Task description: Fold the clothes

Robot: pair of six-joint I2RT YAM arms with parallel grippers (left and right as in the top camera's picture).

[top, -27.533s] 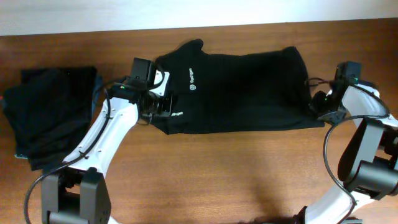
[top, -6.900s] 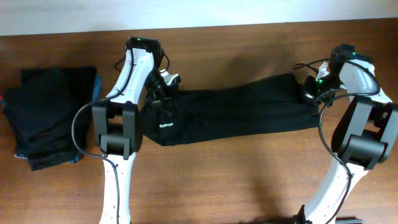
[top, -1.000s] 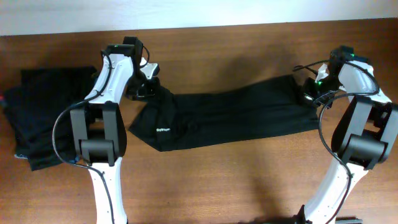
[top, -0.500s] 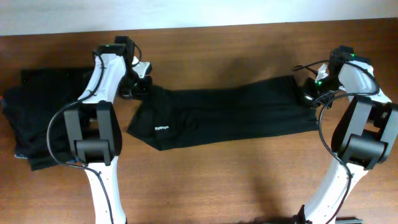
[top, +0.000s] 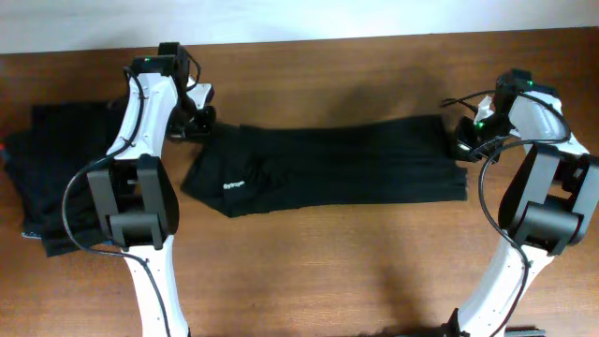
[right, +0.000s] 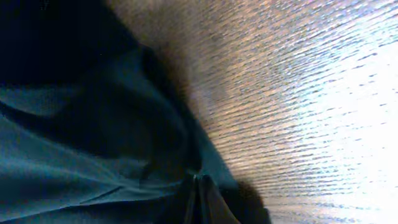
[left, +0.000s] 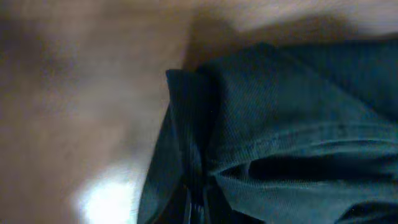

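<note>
overhead: the black shirt (top: 346, 168) lies as a long narrow band across the middle of the table (top: 328, 271), with a small white logo (top: 234, 183) near its left end. a dark stack (top: 65, 178) sits at far left.
left wrist: the left gripper (left: 196, 206) pinches a bunched, ribbed corner of the shirt.
right wrist: the right gripper (right: 196, 193) is clenched on a creased fold at the shirt's other end.

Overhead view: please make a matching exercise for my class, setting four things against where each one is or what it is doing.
Things: 1 left gripper; 2 right gripper; 3 white logo; 4 dark stack.
States: A at the left edge of the table; B shut on the right end of the black shirt; C printed near the shirt's left end; D shut on the shirt's left end.
Pairs: 1-D, 2-B, 3-C, 4-A.
</note>
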